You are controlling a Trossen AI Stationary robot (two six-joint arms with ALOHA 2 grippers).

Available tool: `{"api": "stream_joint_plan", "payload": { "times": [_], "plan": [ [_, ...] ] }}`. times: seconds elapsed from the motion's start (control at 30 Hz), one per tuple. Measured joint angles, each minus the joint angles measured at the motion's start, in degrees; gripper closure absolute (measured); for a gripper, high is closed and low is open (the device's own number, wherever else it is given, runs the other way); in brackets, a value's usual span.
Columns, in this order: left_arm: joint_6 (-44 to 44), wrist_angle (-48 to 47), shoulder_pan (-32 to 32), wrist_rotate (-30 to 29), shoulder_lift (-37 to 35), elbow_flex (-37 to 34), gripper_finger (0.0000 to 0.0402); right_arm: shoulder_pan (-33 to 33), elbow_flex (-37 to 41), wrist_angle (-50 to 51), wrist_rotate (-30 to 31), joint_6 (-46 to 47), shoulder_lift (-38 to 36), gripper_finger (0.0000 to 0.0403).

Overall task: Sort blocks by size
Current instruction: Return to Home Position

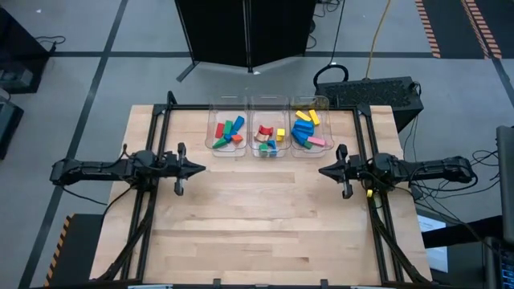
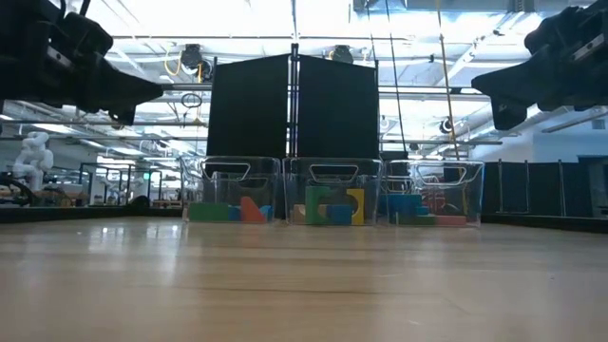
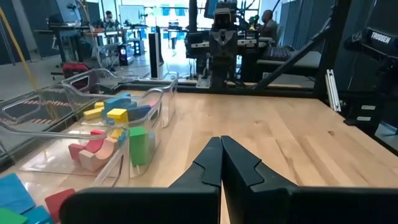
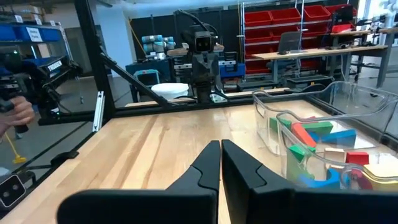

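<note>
Three clear bins (image 1: pixel 227 108) sit in a row at twelve o'clock on the one tabletop (image 1: pixel 265 225). Two pincers: left pincer (image 1: pixel 201 168) at nine o'clock, right pincer (image 1: pixel 321 170) at three. About twenty blocks (image 1: pixel 229 131), heaped, exact count unclear.

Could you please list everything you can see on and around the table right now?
Wooden table: one, light brown, under both arms.
Clear plastic bins: three, transparent, in a row at the table's far edge.
Toy blocks in the left bin: several; green, red, blue.
Toy blocks in the middle bin: several; red, yellow, green, blue, pale pink.
Toy blocks in the right bin: several; yellow, blue, pink.
Black upright panels: two, behind the bins.
Black case: one, beyond the table's far right corner.
Person's hand: one, beyond the table, in the right wrist view.
Left gripper: one, dark, shut, above the table's left side.
Right gripper: one, dark, shut, above the table's right side.
</note>
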State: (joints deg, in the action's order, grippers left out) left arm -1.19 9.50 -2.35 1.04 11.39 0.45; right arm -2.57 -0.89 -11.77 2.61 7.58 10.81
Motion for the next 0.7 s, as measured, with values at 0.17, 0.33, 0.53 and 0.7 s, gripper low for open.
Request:
{"api": "stream_joint_plan", "payload": {
  "times": [0.17,0.33,0.53,0.7],
  "plan": [
    [-0.4,-7.7,0.0,-0.3,-6.7,0.0,0.0402,0.0,0.0,0.5,0.0,0.3,0.0,0.0403],
    [-0.2,-8.6,0.0,0.3,-11.4,0.0,0.0402,0.0,0.0,0.4,0.0,0.3,0.0,0.0403],
    [-0.1,-8.7,0.2,1.8,-11.1,0.0,0.0402,0.0,0.0,0.9,0.3,0.3,0.0,0.0403],
    [0.1,-8.7,1.4,3.3,-11.1,0.0,0.0402,-0.1,0.0,-0.3,0.1,0.2,-0.3,0.0403]
  ]
}}
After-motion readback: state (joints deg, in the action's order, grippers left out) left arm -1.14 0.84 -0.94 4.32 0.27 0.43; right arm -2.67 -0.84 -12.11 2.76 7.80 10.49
